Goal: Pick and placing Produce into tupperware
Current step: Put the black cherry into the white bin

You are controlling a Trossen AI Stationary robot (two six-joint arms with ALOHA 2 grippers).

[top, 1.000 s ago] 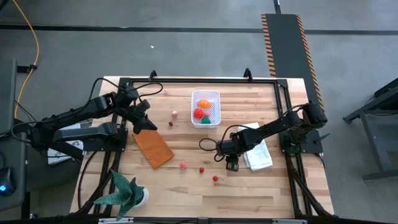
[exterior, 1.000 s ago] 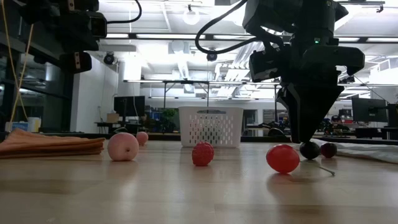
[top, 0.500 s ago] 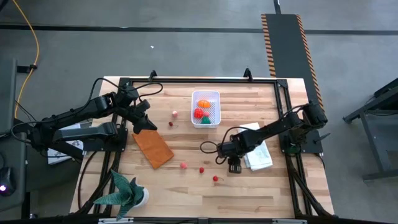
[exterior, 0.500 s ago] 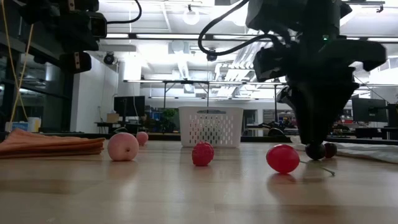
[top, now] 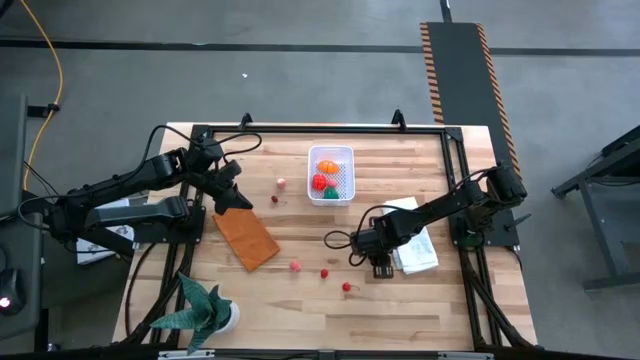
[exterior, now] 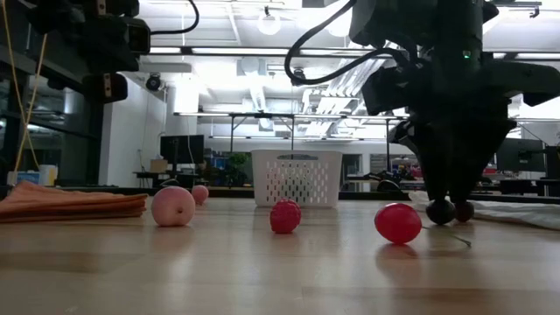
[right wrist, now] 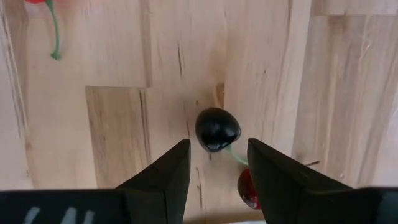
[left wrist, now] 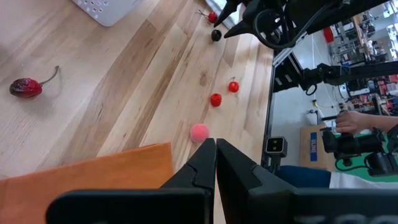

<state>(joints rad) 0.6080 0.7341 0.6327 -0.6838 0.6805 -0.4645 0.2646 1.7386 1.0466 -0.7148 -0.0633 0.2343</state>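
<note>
The tupperware (top: 344,157), a white tub at the table's far middle, holds an orange, a red and a green piece of produce. Loose produce lies on the wood: a pink ball (exterior: 173,206), a raspberry (exterior: 285,216), a red ball (exterior: 398,222), a dark berry (right wrist: 217,129) and a red berry (right wrist: 249,186). My right gripper (right wrist: 217,145) points down, open, over the dark berry, one fingertip on either side of it. My left gripper (left wrist: 215,144) hangs shut over the orange mat's far corner (top: 232,212), holding nothing.
An orange-brown mat (top: 246,238) lies at the left. A folded white cloth (top: 418,247) lies just right of my right gripper. A green spiky plant (top: 200,310) stands at the near left corner. Two more small pieces (top: 282,182) lie left of the tub.
My right gripper has rolled about its own axis and its fingertips have shifted a little toward the white cloth, staying low over the dark berry. Its opening is unchanged. The berries lie where they were.
</note>
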